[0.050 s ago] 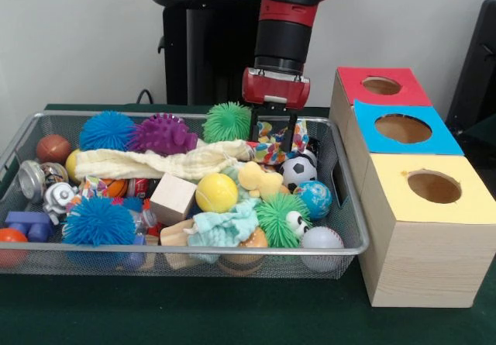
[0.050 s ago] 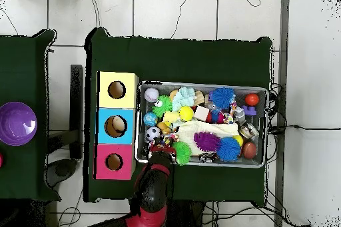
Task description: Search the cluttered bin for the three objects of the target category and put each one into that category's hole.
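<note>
Cluttered bin [image 1: 350, 246] of toys, gripper [image 1: 272, 137] beside green spiky ball [image 1: 227, 122].

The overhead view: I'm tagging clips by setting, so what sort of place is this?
Probably a robotics lab set up for a sorting test: a wire bin of toys beside a wooden box with three holes, on a green-covered table over a tiled floor with trailing cables.

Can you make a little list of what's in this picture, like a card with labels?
bin: wire basket on green table, full of toys
spiky balls: blue, purple, green
other balls: yellow ball, soccer ball
cloth: cream cloth lying across the toys
boxes: red, blue, yellow, each with a round hole
gripper: open, over a colourful toy at the bin's back
</note>
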